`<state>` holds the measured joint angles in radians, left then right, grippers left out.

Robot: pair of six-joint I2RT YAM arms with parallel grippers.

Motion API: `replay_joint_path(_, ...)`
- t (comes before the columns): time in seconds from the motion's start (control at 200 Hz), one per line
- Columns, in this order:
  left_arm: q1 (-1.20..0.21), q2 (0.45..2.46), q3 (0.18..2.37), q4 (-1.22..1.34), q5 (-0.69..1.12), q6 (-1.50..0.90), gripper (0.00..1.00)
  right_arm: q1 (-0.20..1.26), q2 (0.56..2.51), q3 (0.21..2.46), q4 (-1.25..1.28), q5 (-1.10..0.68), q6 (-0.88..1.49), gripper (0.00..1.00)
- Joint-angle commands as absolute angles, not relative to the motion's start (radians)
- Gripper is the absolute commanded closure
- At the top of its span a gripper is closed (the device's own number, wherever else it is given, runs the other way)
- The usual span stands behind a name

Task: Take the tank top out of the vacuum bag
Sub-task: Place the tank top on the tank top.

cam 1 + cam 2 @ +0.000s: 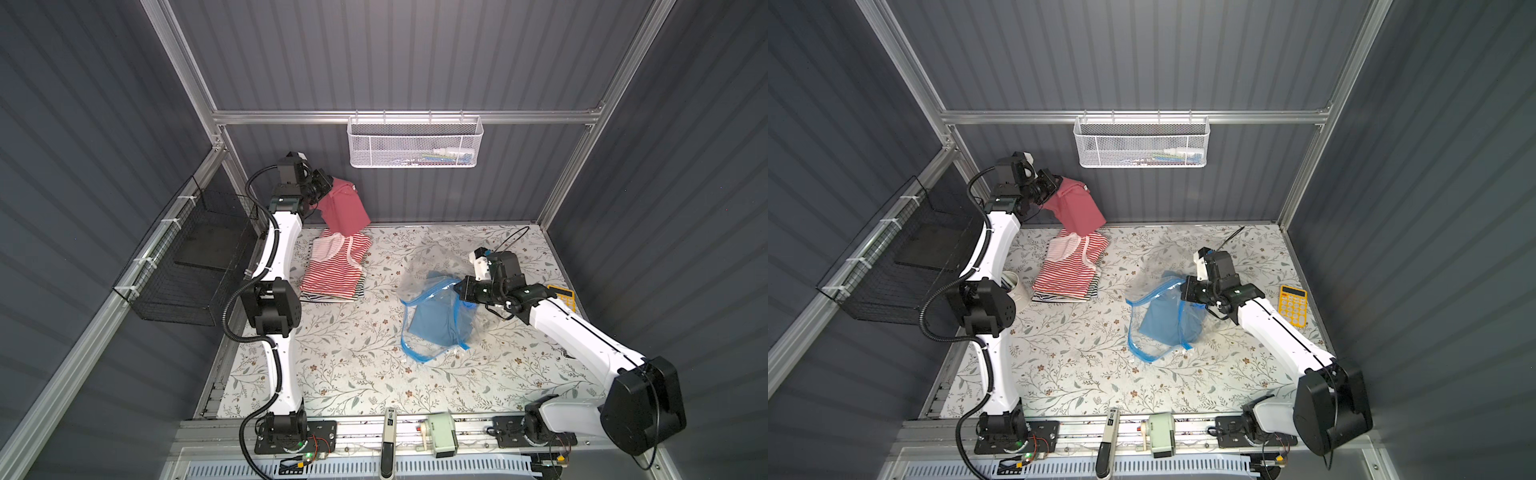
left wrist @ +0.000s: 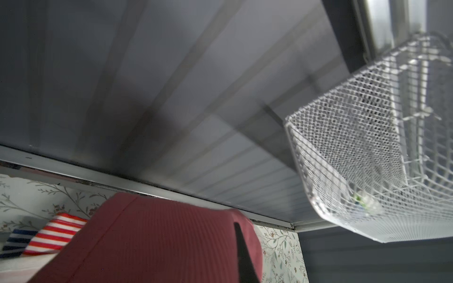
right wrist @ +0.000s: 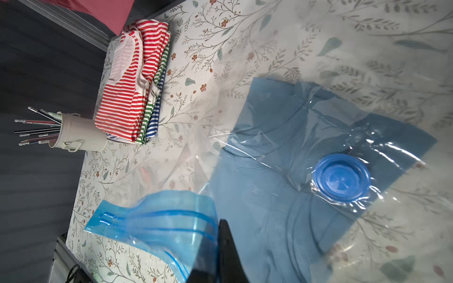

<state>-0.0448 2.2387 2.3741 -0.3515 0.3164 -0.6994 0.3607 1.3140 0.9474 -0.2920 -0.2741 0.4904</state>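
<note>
At vacuum bag's [image 1: 432,309] edge, right end effector [image 1: 460,289] clamps.

left arm [image 1: 286,237] raised | left fingers [image 2: 244,257] clamped | right arm [image 1: 582,332] low | right fingers [image 3: 228,250] clamped

clear vacuum bag [image 1: 428,270], blue strip [image 3: 157,220] and cap [image 3: 342,177]. rose tank top [image 1: 347,208] upper left; red-white striped stack [image 1: 334,270]. floral bench [image 1: 353,353].

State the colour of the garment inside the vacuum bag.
Blue; the garment shows best in the right wrist view.
</note>
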Motion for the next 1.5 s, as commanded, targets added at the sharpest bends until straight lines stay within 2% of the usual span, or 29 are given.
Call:
replay_joint_path(0.0,-0.047,2.259,2.426,-0.302,0.37,-0.689,1.0,0.354,1.313,0.954,-0.261,-0.284,0.505,1.0)
replay_joint_path(0.42,-0.038,2.317,2.518,-0.312,0.37,-0.707,1.0,0.345,1.345,0.959,-0.245,-0.306,0.492,1.0)
replay_joint_path(0.755,-0.038,2.074,1.981,-0.137,0.348,-0.752,1.0,0.337,1.326,0.939,-0.243,-0.314,0.489,1.0)
replay_joint_path(1.035,-0.038,1.939,1.736,-0.12,0.348,-0.767,1.0,0.334,1.315,0.931,-0.24,-0.325,0.497,1.0)
replay_joint_path(1.19,-0.038,1.854,1.545,-0.071,0.336,-0.872,1.0,0.334,1.316,0.922,-0.225,-0.327,0.516,1.0)
replay_joint_path(1.496,-0.041,1.783,1.307,-0.009,0.336,-1.013,1.0,0.334,1.308,0.91,-0.229,-0.327,0.521,1.0)
